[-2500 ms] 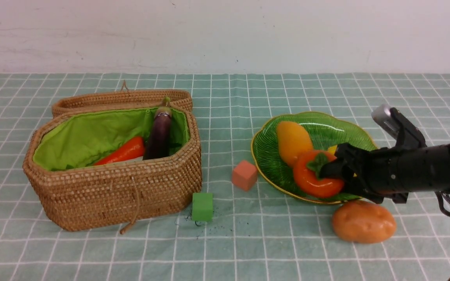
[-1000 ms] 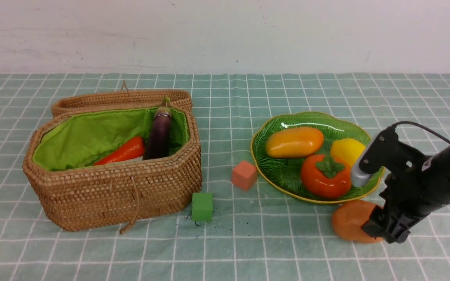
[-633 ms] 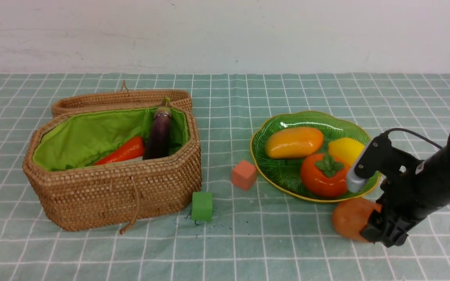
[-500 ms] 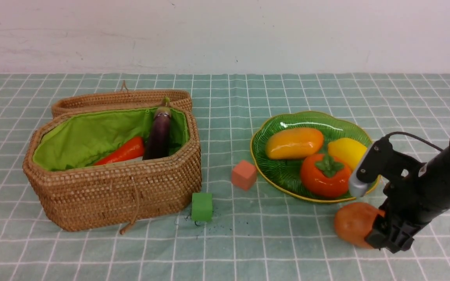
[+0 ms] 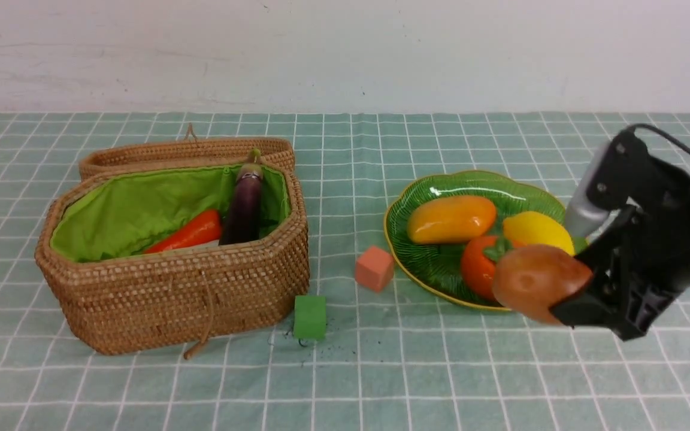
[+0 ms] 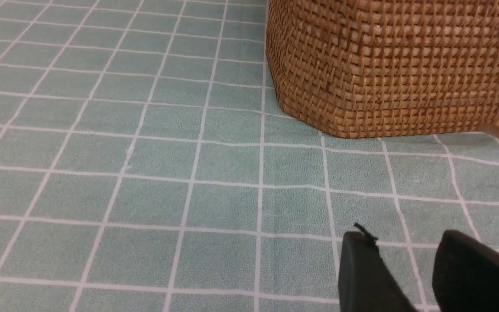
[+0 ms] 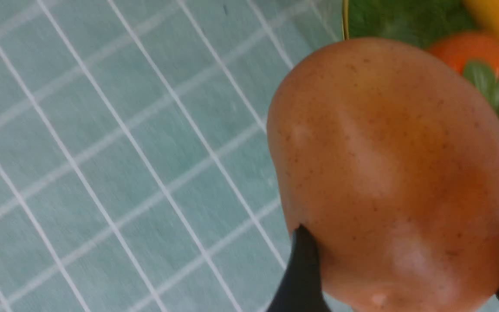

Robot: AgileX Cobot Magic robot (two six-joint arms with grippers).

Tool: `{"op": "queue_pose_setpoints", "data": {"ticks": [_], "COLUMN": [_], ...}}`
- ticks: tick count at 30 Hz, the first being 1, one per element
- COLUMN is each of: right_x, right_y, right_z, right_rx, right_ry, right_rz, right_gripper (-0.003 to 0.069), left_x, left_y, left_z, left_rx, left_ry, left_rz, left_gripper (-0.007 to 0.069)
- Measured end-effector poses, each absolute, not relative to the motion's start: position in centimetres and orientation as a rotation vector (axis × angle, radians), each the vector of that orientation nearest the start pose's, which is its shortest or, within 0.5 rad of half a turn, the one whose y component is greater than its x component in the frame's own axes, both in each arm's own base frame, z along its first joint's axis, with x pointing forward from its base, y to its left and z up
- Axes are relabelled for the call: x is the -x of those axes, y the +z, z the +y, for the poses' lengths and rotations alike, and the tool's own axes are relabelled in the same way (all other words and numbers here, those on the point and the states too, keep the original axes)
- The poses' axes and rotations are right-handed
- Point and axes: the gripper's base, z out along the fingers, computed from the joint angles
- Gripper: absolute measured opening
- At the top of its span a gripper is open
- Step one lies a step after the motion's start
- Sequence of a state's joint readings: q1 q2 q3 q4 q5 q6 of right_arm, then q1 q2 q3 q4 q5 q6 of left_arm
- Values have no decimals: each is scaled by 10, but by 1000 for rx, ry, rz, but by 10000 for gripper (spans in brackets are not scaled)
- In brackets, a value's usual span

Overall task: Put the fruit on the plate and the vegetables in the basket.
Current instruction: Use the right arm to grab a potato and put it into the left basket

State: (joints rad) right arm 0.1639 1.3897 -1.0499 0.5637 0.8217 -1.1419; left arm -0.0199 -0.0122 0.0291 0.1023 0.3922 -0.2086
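The potato (image 5: pixel 535 281) is held in the air at the lower right of the front view, clamped between the jaws of the right gripper (image 5: pixel 584 293); it hangs in front of the near edge of the plate (image 5: pixel 417 206) and hides part of the persimmon (image 5: pixel 475 266); in the right wrist view the potato (image 7: pixel 390 173) fills the right half of the frame, with one dark finger (image 7: pixel 302 271) pressed against its side. The plate sits right of centre and carries the mango (image 5: pixel 451 218), the lemon (image 5: pixel 535 231) and the persimmon. The basket (image 5: pixel 171 299) stands at the left of the frame with its lid (image 5: pixel 183 152) folded back behind it; the eggplant (image 5: pixel 244 203) leans upright against the green lining, and the carrot (image 5: pixel 189 232) lies beside it. A pink cube (image 5: pixel 374 268) rests on the tablecloth (image 5: pixel 381 371) between basket and plate; a green cube (image 5: pixel 309 317) lies near the basket's front corner. The left gripper (image 6: pixel 409 260) shows at the lower right of the left wrist view, low over the cloth near the basket wall (image 6: pixel 396 65); its jaws stand narrowly apart with nothing between them.
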Motion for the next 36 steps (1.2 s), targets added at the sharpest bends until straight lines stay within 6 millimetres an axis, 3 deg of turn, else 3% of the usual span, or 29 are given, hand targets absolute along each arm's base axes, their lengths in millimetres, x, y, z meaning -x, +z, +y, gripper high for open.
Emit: {"op": "queue_pose_setpoints", "data": {"ticks": [3,4,5,6,7,8,9,13,14,16,19,26,28,31,36], "right_x": [-274,-279,-280,-286,-288,-297,-300,-329,-330,-347,-364,-383,-383,-383,-377], "right_y": [310,324,324,333,338,341,346,342,341,335,321,297,297,298,303], "right_z": [95,113,115,134,140,167,180,248,251,289,314,331,331,331,325], "right_rx": [1208,1214,1218,1235,1241,1280,1289,1289,1294,1224,1150,1066,1065,1069,1172], "right_ry": [354,424,434,483,491,535,550,640,643,699,744,782,782,782,747], "right_rz": [2066,1994,1991,1943,1921,1879,1851,1763,1760,1720,1731,1792,1791,1788,1790], "right_gripper": [538,538,538,538,538,538,538,535,535,535,535,535,560,662,669], "left_x": [-52,-52,-52,-52,-52,-52,-52,-52,-52,-52,-52,-52,-52,-52,-52], "left_y": [169,169,169,169,169,169,169,169,169,169,169,169,169,169,169], "left_z": [3,3,3,3,3,3,3,3,3,3,3,3,3,3,3], "left_rx": [116,116,116,116,116,116,116,116,116,116,116,116,116,116,116], "left_ry": [-54,-54,-54,-54,-54,-54,-54,-54,-54,-54,-54,-54,-54,-54,-54], "left_rz": [1887,1887,1887,1887,1887,1887,1887,1887,1887,1887,1887,1887,1887,1887,1887], "left_gripper": [239,239,239,239,239,239,239,239,239,239,239,239,239,239,239]}}
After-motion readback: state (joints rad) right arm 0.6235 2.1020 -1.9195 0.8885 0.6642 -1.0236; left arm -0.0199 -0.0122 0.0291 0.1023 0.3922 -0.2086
